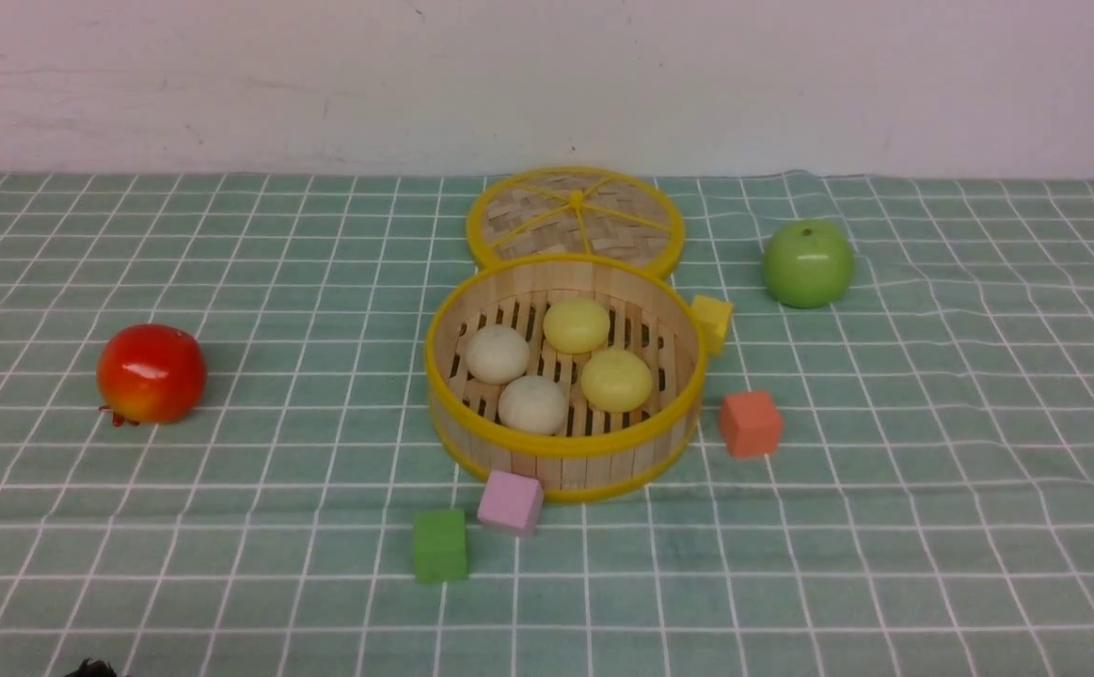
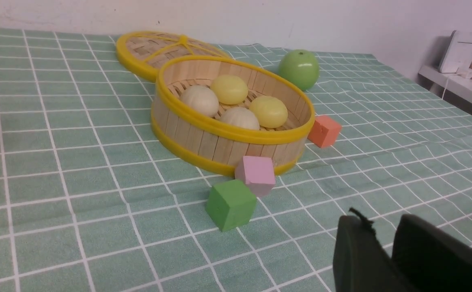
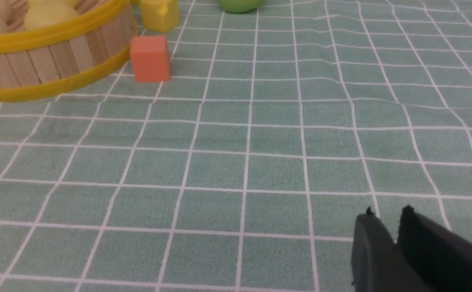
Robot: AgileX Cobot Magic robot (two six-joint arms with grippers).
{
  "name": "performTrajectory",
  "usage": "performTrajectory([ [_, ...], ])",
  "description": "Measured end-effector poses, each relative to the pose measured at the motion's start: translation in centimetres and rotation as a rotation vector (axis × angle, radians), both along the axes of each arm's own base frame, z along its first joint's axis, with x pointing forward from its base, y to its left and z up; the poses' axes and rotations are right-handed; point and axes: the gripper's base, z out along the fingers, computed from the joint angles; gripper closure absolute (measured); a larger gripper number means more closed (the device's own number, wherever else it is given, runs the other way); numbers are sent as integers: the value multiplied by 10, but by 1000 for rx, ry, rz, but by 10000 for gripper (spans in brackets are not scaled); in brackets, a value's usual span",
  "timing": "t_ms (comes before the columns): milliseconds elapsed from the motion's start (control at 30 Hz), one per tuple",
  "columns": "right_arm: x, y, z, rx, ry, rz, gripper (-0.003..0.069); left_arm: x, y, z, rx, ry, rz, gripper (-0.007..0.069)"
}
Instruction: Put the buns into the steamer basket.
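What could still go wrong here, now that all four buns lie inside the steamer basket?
1. The pink cube sits against the steamer basket; a low arm sweep could push it and jolt the basket.
2. The four buns are round and loose on the slats, so a jolt could roll them about.
3. The left claw might knock the green cube if it moves low near it.

no legible text, label, brand, number or sign found in any view. the white device (image 2: 460,50) on the side shelf in the left wrist view carries no marking that can be made out; it is too small and blurred to tell.
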Motion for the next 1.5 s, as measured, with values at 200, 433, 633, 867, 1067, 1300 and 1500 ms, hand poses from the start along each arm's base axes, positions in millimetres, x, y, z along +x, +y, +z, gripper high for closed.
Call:
performTrajectory([
  [200, 0, 0, 0, 0, 0, 0, 543, 2, 2, 1, 11, -52, 24, 482],
  [433, 0, 0, 0, 0, 0, -1, 538, 7, 16, -5, -28, -159, 247, 522],
  [633, 0, 0, 0, -2, -1, -1, 530, 2, 27, -37, 24, 44, 419, 638],
  [867, 0, 0, 0, -3, -2, -1, 525, -1, 29, -55, 71, 213, 449, 638],
  [1067, 0, 0, 0, -3, -2, -1, 517, -1, 29, -55, 70, 213, 451, 638],
  [1300, 0, 0, 0, -3, -2, -1, 510, -1, 29, -55, 71, 214, 451, 638],
  [1500, 0, 0, 0, -3, -2, -1, 498, -1, 29, -55, 70, 214, 451, 638],
])
